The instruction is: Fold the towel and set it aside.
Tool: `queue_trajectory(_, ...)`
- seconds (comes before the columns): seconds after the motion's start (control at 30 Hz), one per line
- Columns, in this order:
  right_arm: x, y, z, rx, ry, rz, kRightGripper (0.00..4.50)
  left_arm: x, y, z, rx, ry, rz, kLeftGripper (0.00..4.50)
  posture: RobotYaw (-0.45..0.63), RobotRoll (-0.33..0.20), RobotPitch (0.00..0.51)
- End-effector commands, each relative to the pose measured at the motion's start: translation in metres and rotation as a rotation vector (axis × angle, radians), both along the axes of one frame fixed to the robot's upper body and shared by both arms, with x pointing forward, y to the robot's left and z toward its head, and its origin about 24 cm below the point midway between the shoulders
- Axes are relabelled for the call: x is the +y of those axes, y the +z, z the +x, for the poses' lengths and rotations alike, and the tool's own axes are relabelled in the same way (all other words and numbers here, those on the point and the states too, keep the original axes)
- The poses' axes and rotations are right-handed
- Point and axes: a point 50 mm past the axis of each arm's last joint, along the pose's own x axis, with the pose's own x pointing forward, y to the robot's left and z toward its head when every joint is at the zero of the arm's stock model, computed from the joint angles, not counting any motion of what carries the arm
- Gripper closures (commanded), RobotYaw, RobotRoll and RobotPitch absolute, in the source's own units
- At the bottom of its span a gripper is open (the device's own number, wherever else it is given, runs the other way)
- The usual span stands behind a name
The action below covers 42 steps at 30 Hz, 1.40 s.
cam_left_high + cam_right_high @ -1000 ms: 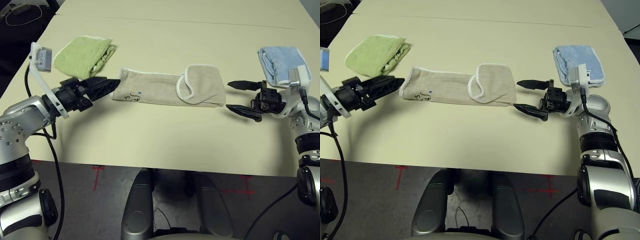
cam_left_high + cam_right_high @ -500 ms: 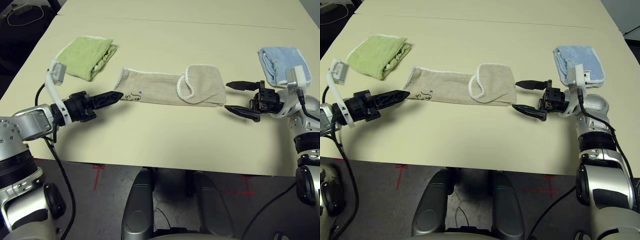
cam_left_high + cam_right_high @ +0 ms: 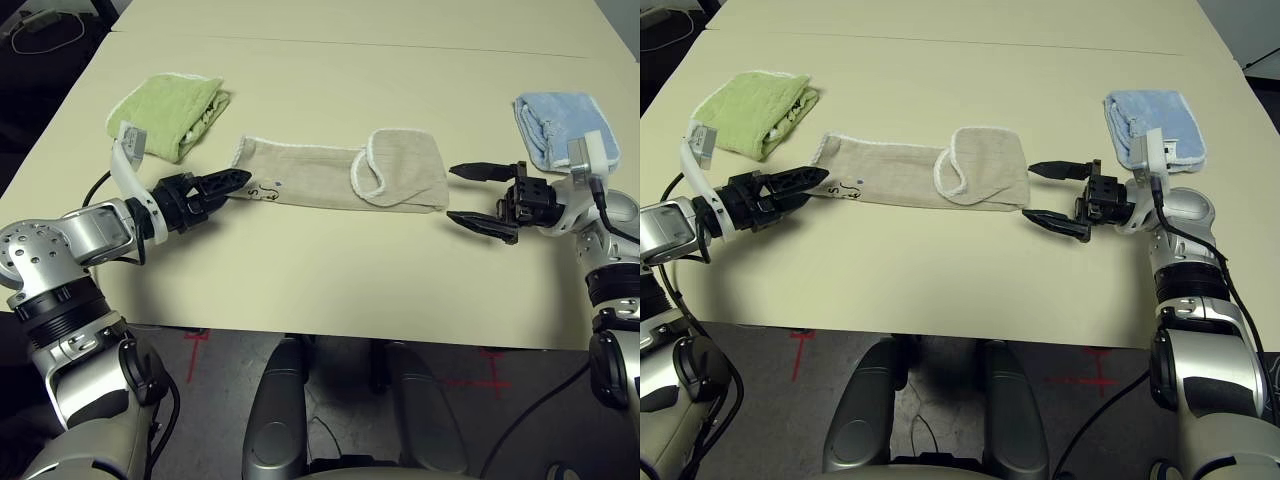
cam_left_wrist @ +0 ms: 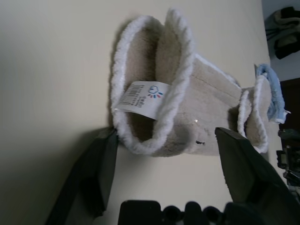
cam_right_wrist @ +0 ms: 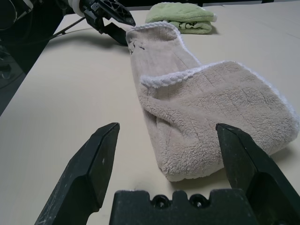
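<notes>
The beige towel (image 3: 320, 178) lies as a long folded strip across the middle of the table, its right end (image 5: 211, 126) doubled back on itself. My left gripper (image 3: 238, 184) is at its left front corner, open. The white-edged end with the tag (image 4: 140, 98) sits between the left fingers (image 4: 93, 173), and one finger touches the edging. My right gripper (image 3: 451, 192) hovers open just off the towel's right end, with nothing between its fingers (image 5: 243, 159).
A folded lime-green towel (image 3: 170, 113) lies just behind my left gripper. A folded light blue towel (image 3: 555, 128) lies at the far right behind my right wrist. The table's front edge (image 3: 330, 335) runs close under both arms.
My left gripper has swung from beside the towel's left end round to its front corner, turned at the wrist, and now straddles the edge. The right gripper has hardly moved.
</notes>
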Motion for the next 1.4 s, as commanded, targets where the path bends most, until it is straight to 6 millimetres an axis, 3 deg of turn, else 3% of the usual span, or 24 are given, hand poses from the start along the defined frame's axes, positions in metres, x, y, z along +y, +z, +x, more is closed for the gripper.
queue_trajectory(0.03,0.0,-0.002,-0.001,0.007,0.003,-0.015,0.0,0.004,-0.008,0.0,0.041,0.026,0.007,1.69,0.11,0.0,0.272)
queue_trajectory(0.27,0.0,-0.002,-0.001,0.008,0.002,-0.014,0.0,0.007,-0.008,0.0,0.037,0.054,0.012,4.39,0.11,0.0,0.268)
queue_trajectory(0.47,0.0,-0.003,-0.001,0.01,-0.004,-0.012,0.0,0.007,-0.003,0.001,0.017,0.059,0.008,4.45,0.11,0.0,0.26)
queue_trajectory(0.63,0.0,-0.003,0.0,0.011,-0.008,-0.011,0.0,0.004,0.018,0.0,-0.046,0.0,0.057,4.45,0.11,0.0,0.254)
queue_trajectory(0.87,0.001,-0.003,0.001,0.008,-0.01,-0.005,0.0,0.034,0.021,-0.009,-0.019,0.064,0.186,4.45,0.12,0.0,0.254)
queue_trajectory(1.07,0.002,-0.004,0.002,0.009,-0.01,-0.004,0.0,0.047,0.02,-0.017,-0.011,0.083,0.221,4.45,0.12,0.0,0.255)
queue_trajectory(1.27,0.002,-0.004,0.002,0.01,-0.012,-0.006,0.0,0.03,0.039,-0.01,-0.124,0.022,0.199,4.45,0.12,0.0,0.253)
queue_trajectory(1.4,0.003,-0.003,0.003,0.008,-0.013,-0.005,0.0,-0.002,0.069,-0.001,-0.252,-0.106,0.183,4.45,0.11,0.0,0.251)
